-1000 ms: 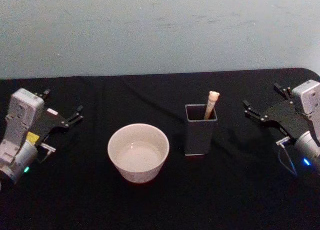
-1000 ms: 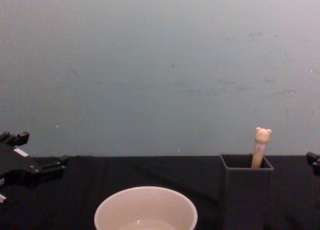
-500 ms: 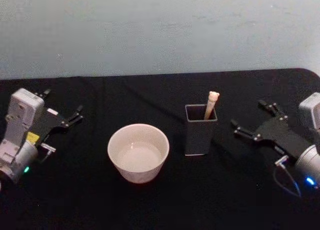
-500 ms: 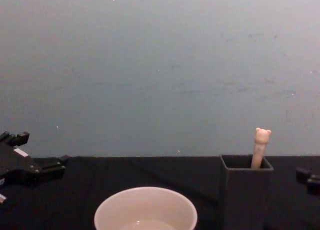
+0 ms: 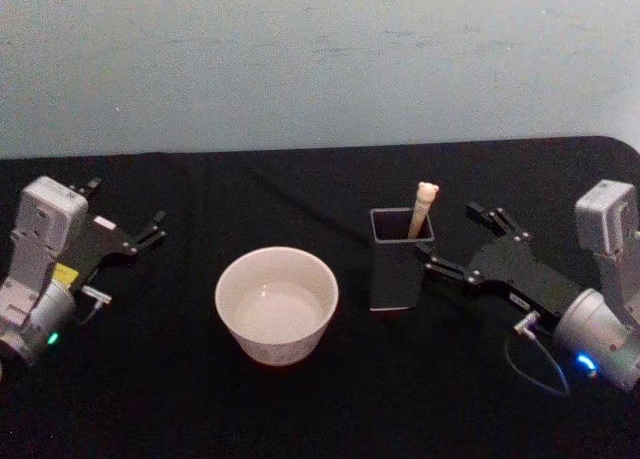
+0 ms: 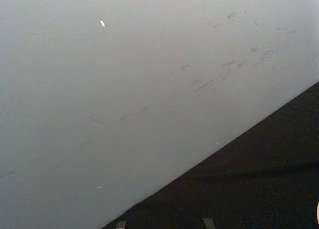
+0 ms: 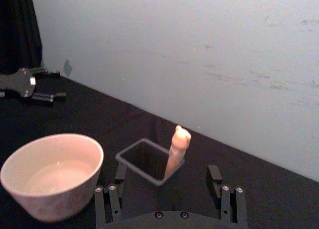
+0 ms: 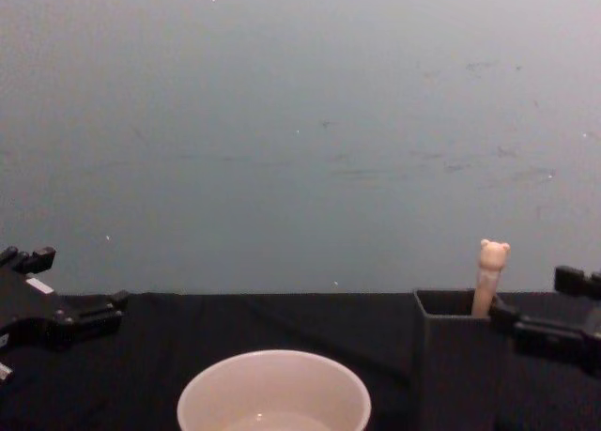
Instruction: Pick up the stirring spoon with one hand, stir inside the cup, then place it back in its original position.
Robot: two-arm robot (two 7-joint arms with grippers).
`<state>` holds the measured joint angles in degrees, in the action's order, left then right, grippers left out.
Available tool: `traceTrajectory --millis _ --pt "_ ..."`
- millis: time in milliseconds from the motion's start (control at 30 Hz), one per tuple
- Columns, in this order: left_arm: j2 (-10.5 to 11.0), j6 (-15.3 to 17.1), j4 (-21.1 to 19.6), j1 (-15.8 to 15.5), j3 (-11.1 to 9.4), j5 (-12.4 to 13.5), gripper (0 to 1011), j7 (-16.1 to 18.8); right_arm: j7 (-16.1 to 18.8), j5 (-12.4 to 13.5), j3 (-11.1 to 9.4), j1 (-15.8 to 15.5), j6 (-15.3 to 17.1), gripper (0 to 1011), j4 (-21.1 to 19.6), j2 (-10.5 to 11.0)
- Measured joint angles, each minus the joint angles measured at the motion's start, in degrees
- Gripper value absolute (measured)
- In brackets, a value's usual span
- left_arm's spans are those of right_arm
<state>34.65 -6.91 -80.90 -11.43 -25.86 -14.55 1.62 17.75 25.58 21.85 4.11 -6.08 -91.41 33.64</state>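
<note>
The right claw [image 5: 448,239] hangs wide open just right of the dark holder [image 5: 398,274]. The spoon [image 5: 422,207] stands inside it, bear head up. The cup [image 5: 277,304] sits left on the black bench [image 5: 300,414]. The left claw [image 5: 128,204], also open, rests far left.

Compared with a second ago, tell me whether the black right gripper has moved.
Yes. The black right gripper has moved left in the head view, right up beside the dark grey square holder, fingers open.
</note>
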Motion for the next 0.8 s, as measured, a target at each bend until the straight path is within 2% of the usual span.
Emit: traceTrajectory --millis 433,800 --pt "0.0 0.0 0.0 0.0 0.0 0.0 1001 0.0 1.1 -0.1 -0.7 4.4 1.7 1000 4.3 -5.1" --pt "0.0 0.0 0.0 0.0 0.0 0.0 1001 0.0 2.3 -0.8 -1.4 6.1 2.6 1000 6.9 -7.4"
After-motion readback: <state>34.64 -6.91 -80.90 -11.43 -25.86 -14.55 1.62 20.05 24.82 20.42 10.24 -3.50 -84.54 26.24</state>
